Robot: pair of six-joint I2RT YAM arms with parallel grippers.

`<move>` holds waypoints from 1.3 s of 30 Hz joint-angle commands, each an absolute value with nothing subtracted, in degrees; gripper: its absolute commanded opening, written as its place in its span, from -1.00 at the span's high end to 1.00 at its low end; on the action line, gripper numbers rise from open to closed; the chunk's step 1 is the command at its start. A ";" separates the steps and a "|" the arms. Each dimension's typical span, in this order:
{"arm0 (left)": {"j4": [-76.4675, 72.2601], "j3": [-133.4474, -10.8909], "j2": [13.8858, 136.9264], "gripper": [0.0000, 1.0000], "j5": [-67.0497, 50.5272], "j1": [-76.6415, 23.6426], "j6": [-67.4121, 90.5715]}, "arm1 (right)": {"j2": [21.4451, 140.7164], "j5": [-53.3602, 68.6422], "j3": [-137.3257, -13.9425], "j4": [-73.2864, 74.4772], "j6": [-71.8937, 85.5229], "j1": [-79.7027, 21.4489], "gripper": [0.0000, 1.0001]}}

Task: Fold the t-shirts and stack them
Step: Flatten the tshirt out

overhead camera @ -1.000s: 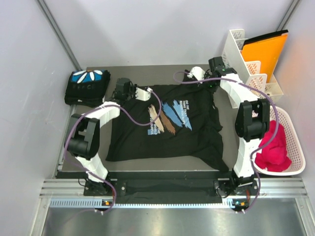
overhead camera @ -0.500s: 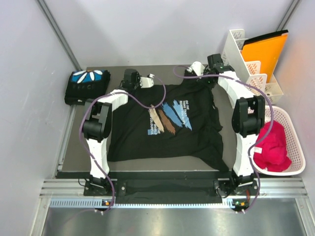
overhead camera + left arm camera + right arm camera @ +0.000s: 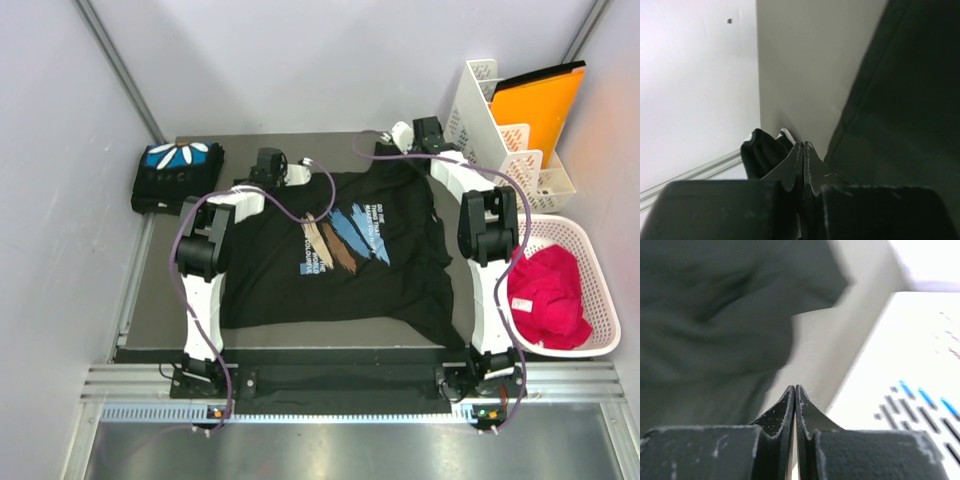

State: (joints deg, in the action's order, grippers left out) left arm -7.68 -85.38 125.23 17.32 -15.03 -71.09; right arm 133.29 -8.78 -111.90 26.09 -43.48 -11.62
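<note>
A black t-shirt with blue-and-tan brush strokes and white text (image 3: 345, 238) lies spread flat on the table. A folded black t-shirt with a blue print and white petals (image 3: 178, 172) lies at the far left. My left gripper (image 3: 264, 161) is shut and empty, just past the spread shirt's far left shoulder. In the left wrist view (image 3: 804, 145) the shirt (image 3: 910, 100) is on the right. My right gripper (image 3: 431, 129) is shut and empty beyond the far right shoulder. In the right wrist view (image 3: 795, 388) the shirt (image 3: 715, 315) is on the left.
A white desk organizer (image 3: 495, 125) with an orange folder (image 3: 535, 110) stands at the far right. A white basket (image 3: 590, 290) holding red cloth (image 3: 550, 300) sits at the right edge. Walls enclose the left, back and right. The table's grey mat (image 3: 185, 290) shows left of the shirt.
Both arms have stretched farther back. The left gripper moved up and right past the shirt's far edge; the right gripper shifted slightly left. The shirt lies as before.
</note>
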 commanded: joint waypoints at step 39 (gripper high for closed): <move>-11.25 -71.63 103.54 1.00 23.82 -18.46 -75.59 | 147.39 -15.64 -123.31 10.46 -42.10 -20.13 1.00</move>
